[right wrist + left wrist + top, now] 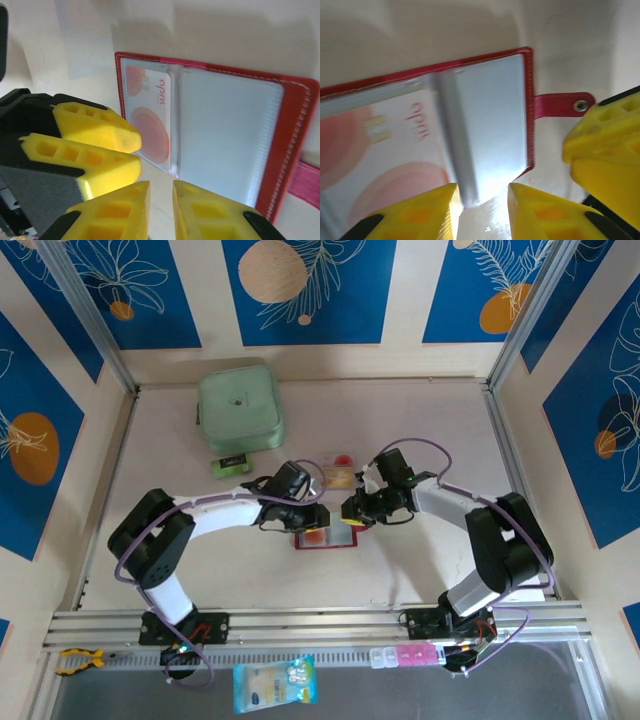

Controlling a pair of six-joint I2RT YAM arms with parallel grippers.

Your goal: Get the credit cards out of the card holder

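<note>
The dark-red card holder (325, 538) lies open and flat on the table between both grippers. Its red rim (530, 100) frames pale clear sleeves, and the snap tab (562, 105) sticks out to the side. One whitish credit card with red circles (150, 115) sits in a sleeve. A tan-gold card (338, 478) and a whitish card with a red mark (342, 461) lie loose on the table behind it. My left gripper (482, 192) is open, with a lifted clear sleeve leaf's corner at its gap. My right gripper (161, 187) stands narrowly open at the holder's edge, with nothing between its fingers.
A mint-green square zip case (240, 406) stands at the back left, with a small green-and-black block (230, 465) in front of it. A pale packet (275, 683) lies below the metal rail (320, 620) at the near edge. The two grippers' fingers nearly touch over the holder.
</note>
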